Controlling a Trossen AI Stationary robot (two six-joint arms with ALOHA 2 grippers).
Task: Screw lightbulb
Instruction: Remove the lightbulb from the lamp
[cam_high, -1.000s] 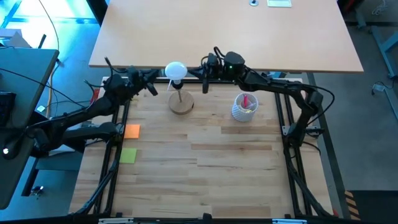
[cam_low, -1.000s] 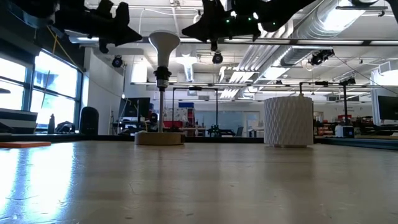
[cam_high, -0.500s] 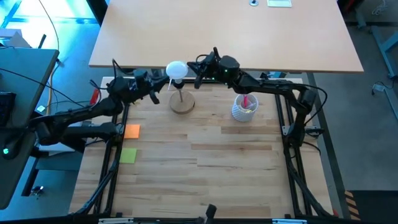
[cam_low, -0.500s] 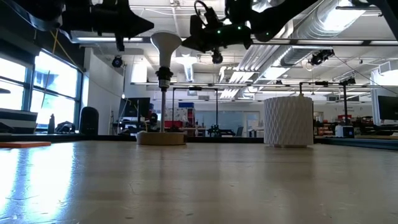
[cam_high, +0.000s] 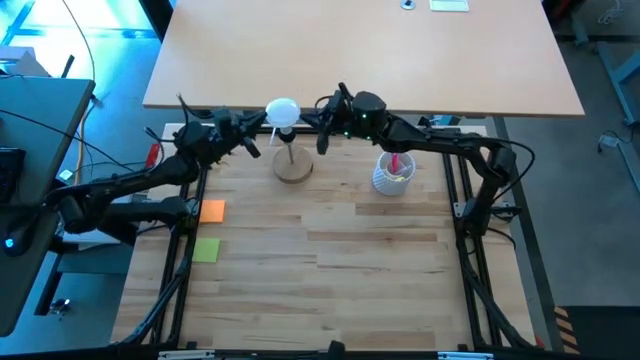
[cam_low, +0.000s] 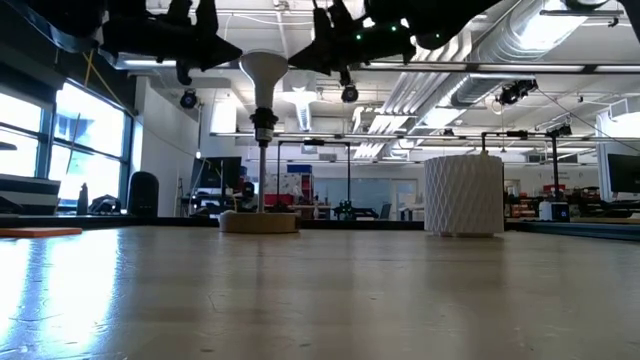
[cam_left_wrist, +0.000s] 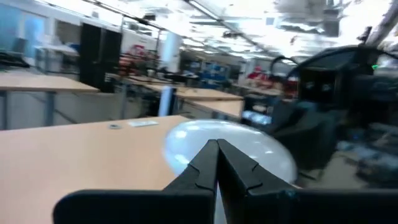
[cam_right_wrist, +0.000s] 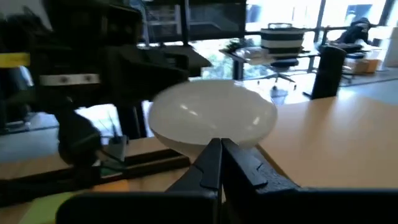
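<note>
I saw the bulb (cam_high: 282, 110) sitting upright on top of the post (cam_high: 290, 150) of the round wooden base (cam_high: 292, 169) near the far edge of the bench (cam_high: 330, 260). My left end effector (cam_high: 262, 124) was pinched closed just left of the globe, my right end effector (cam_high: 308, 122) closed just right of it; neither held anything.

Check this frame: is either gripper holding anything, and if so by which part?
Nothing is held. The left gripper and right gripper are both shut, empty, flanking the lightbulb, which sits on top of its post.
</note>
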